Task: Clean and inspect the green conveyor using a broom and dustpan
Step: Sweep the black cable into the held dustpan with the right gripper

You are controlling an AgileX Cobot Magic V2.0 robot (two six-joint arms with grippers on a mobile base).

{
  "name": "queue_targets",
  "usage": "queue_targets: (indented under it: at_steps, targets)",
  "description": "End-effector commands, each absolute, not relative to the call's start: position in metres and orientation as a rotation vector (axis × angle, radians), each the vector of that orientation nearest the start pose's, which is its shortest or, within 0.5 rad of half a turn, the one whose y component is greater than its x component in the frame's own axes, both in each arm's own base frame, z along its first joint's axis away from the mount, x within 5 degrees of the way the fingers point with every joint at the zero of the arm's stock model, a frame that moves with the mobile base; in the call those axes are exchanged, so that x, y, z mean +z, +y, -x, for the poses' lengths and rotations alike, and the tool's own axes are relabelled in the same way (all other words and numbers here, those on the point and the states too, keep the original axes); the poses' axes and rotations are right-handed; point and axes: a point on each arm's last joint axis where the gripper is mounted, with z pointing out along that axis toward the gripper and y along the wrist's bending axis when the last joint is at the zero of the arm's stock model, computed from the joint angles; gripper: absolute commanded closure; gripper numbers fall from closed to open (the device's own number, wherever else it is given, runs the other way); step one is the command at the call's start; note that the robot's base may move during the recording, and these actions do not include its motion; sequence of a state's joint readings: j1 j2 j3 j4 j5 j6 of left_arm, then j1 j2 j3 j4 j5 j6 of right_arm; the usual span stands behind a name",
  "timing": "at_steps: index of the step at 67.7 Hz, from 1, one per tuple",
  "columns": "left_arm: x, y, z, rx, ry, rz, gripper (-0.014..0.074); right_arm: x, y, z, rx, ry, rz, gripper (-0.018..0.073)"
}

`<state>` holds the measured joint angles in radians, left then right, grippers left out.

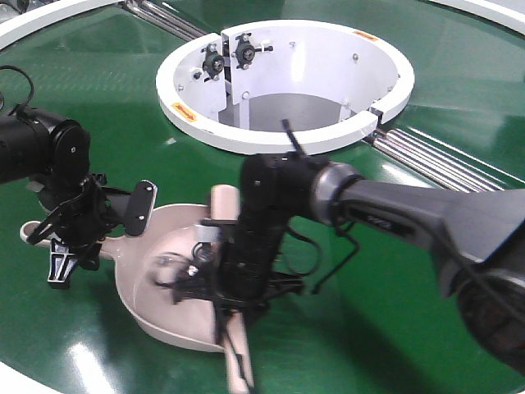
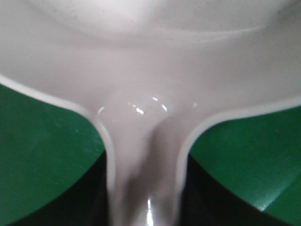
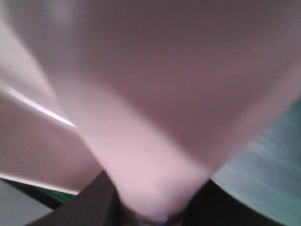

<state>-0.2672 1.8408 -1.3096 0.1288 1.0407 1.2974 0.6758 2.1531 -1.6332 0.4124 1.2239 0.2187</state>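
The green conveyor [image 1: 377,328] fills the front view, with its white centre ring [image 1: 283,135] at the back. On its near left lies the pale pink dustpan [image 1: 168,246], mouth toward the right. My left gripper [image 1: 75,245] is shut on its thin handle; in the left wrist view the handle [image 2: 146,188] runs between dark fingers [image 2: 89,202] into the scoop [image 2: 150,70]. The pink broom [image 1: 223,203] slants over the scoop's right side, past its front edge. My right gripper [image 1: 212,283] is shut on it; the broom [image 3: 155,117] fills the blurred right wrist view. Bristles are hidden.
Steel roller rods [image 1: 426,160] run from the ring's right side toward the right edge, and more rods [image 1: 164,20] show at the back left. A white outer rim [image 1: 33,25] curves at the far left. My right arm [image 1: 410,217] crosses the belt from the right.
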Motion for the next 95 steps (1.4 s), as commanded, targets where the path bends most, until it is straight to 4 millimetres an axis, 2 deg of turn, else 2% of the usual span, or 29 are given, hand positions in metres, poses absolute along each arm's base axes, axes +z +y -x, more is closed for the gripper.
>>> queue_targets:
  at_steps: [1,7,16,27,33,40,52,68,69,70,78,86,95]
  targets:
    - [0.229,-0.088,-0.347,-0.283,-2.228,2.327,0.0604,0.215,0.306,-0.299,0.666,3.199,0.644,0.0563]
    - [0.229,-0.088,-0.347,-0.283,-2.228,2.327,0.0604,0.23,0.311,-0.299,0.688,3.142,0.673,0.0563]
    - [0.229,-0.088,-0.347,-0.283,-2.228,2.327,0.0604,0.245,0.305,-0.299,0.654,3.093,0.687,0.0563]
    - [0.229,-0.088,-0.347,-0.283,-2.228,2.327,0.0604,0.261,0.29,-0.301,0.463,3.028,0.688,0.0563]
    - [0.229,-0.088,-0.347,-0.283,-2.228,2.327,0.0604,0.265,0.274,-0.302,0.337,3.003,0.677,0.0561]
    - [0.229,-0.088,-0.347,-0.283,-2.228,2.327,0.0604,0.266,0.245,-0.305,0.275,3.025,0.609,0.0561]
    - [0.229,-0.088,-0.347,-0.283,-2.228,2.327,0.0604,0.265,0.182,-0.308,0.228,3.071,0.522,0.0561]
    - [0.229,-0.088,-0.347,-0.283,-2.228,2.327,0.0604,0.269,0.089,-0.308,0.205,3.093,0.353,0.0561]
    - [0.229,-0.088,-0.347,-0.283,-2.228,2.327,0.0604,0.27,0.071,-0.309,0.195,3.093,0.306,0.0561]
    - [0.229,-0.088,-0.347,-0.283,-2.228,2.327,0.0604,0.27,0.065,-0.309,0.19,3.095,0.286,0.0561]
    - [0.229,-0.088,-0.347,-0.283,-2.228,2.327,0.0604,0.264,0.025,-0.308,0.127,3.125,0.134,0.0561]
    - [0.229,-0.088,-0.347,-0.283,-2.228,2.327,0.0604,0.253,0.003,-0.303,0.082,3.174,0.049,0.0561]
    - [0.229,-0.088,-0.347,-0.283,-2.228,2.327,0.0604,0.238,-0.004,-0.295,0.021,3.237,0.052,0.0561]
